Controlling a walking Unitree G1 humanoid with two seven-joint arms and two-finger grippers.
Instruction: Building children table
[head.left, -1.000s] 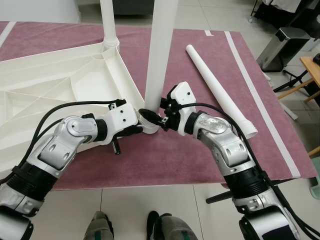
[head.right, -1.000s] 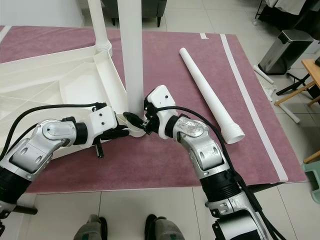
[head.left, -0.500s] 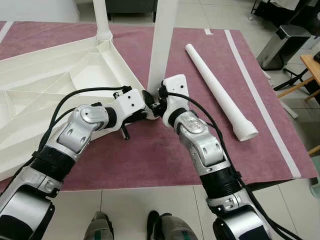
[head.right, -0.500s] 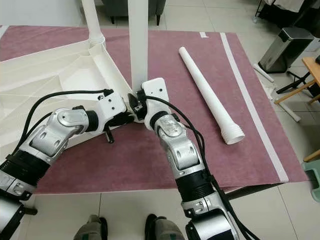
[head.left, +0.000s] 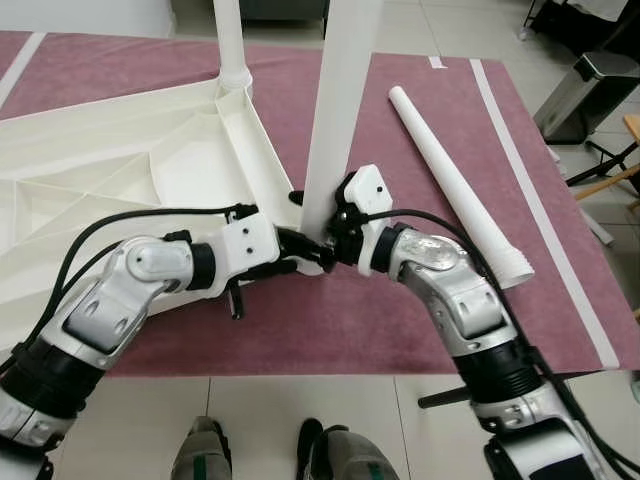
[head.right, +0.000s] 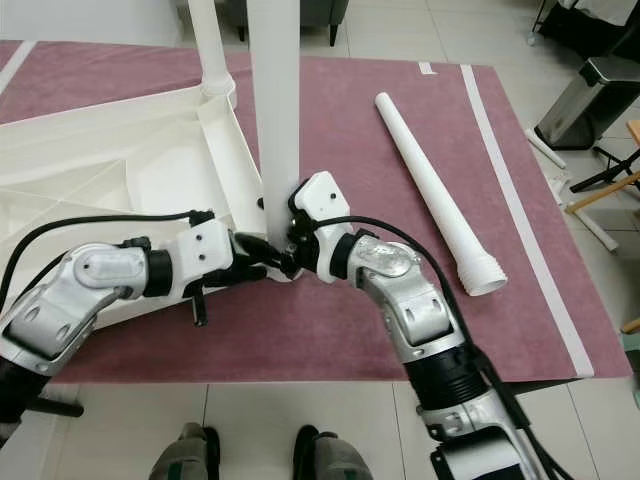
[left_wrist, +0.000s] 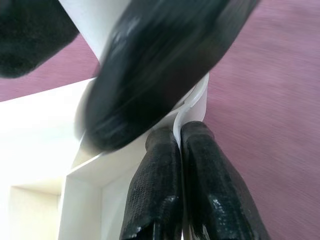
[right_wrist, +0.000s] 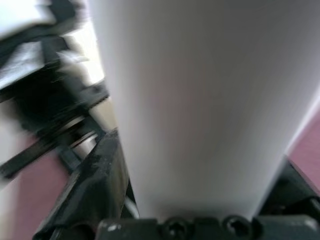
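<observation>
Seating leg (head.left: 335, 110) upright into tabletop (head.left: 120, 170) corner socket, long axis vertical. Right hand (head.left: 338, 228) clamped on leg base; left hand (head.left: 300, 254) pinched on socket rim beside it. Spare leg (head.left: 455, 180) flat on rug, rightward.

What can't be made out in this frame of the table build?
- Upright leg: its top is cut off by the edge in both eye views.
- The joint between that leg and the tabletop corner: hidden by the left end effector and right end effector.
- Left wrist view: the near black shape is blurred.
- Spare leg: its threads are too small to read.
</observation>
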